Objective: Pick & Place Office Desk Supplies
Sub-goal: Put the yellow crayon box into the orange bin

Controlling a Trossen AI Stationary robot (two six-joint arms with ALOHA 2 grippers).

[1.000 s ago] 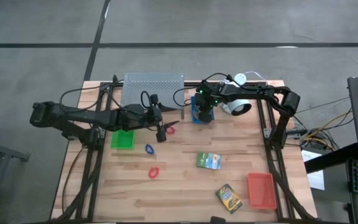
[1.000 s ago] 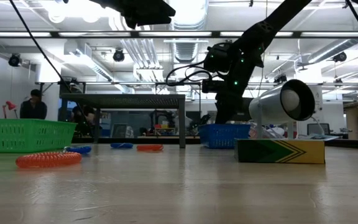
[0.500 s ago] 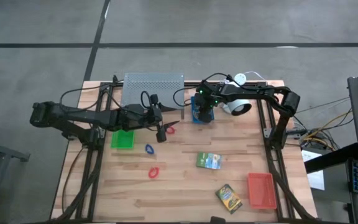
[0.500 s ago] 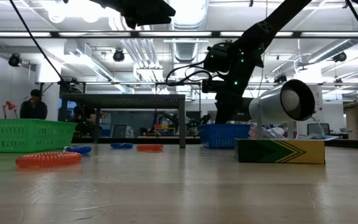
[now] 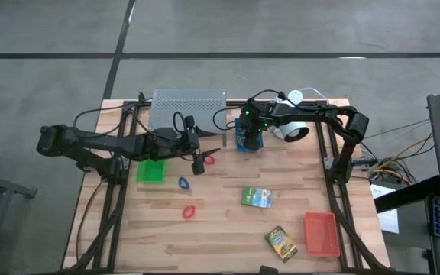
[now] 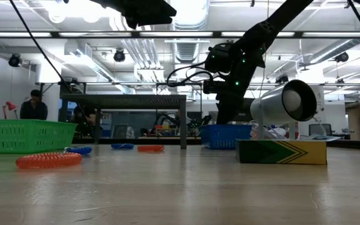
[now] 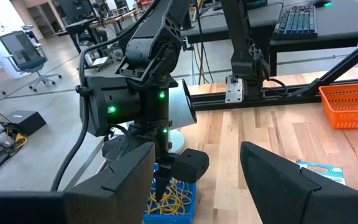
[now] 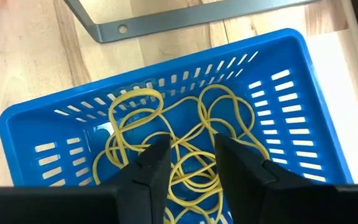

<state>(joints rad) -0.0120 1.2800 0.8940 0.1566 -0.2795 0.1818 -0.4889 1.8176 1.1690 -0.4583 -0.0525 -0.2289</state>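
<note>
My right hand (image 8: 191,158) hangs point-down inside the blue tray (image 5: 244,137) at the far side of the table (image 5: 228,237), beside the white lamp (image 5: 289,131). Its fingers (image 8: 157,163) stand a narrow gap apart over the tangle of tan rubber bands (image 8: 185,149); I cannot tell whether a band is caught between them. My left hand (image 5: 198,162) hovers above the table near mid-width, fingers spread wide and holding nothing, just beside the red loop (image 5: 209,160). The green tray (image 5: 150,171) lies under my left arm. A blue loop (image 5: 183,183) and a second red loop (image 5: 189,211) lie nearer the front. Two card boxes (image 5: 257,197) (image 5: 281,243) lie right of centre. The red-orange tray (image 5: 321,233) sits at the front right corner.
</note>
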